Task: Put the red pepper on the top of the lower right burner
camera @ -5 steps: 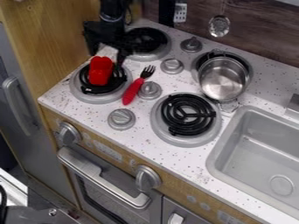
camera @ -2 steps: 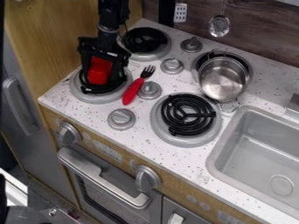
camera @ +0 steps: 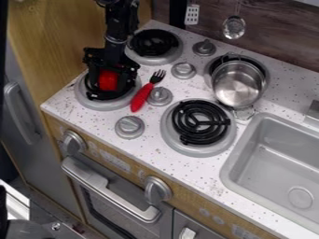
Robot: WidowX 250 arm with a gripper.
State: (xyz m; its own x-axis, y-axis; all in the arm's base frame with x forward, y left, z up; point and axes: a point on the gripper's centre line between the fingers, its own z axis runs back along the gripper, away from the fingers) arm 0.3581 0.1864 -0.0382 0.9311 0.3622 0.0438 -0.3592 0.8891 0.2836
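Camera view: gripper [camera: 111,84] spread open astride red toy pepper [camera: 107,80], on lower left burner [camera: 105,105]; lower right burner [camera: 200,122] at four o'clock. Probably light, stiff, slick; pinch mid-body, nine and three o'clock.

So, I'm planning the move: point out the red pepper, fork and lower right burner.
Red pepper [camera: 107,80], camera view, its visible red side.
Fork [camera: 142,97], camera view, its red handle.
Lower right burner [camera: 199,123], camera view, its black coil.

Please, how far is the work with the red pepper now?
The gripper is already at the red pepper, over the lower left burner; whether it grips firmly, I cannot tell. Left to do: carry the pepper to the lower right burner, whose black coil is still bare.
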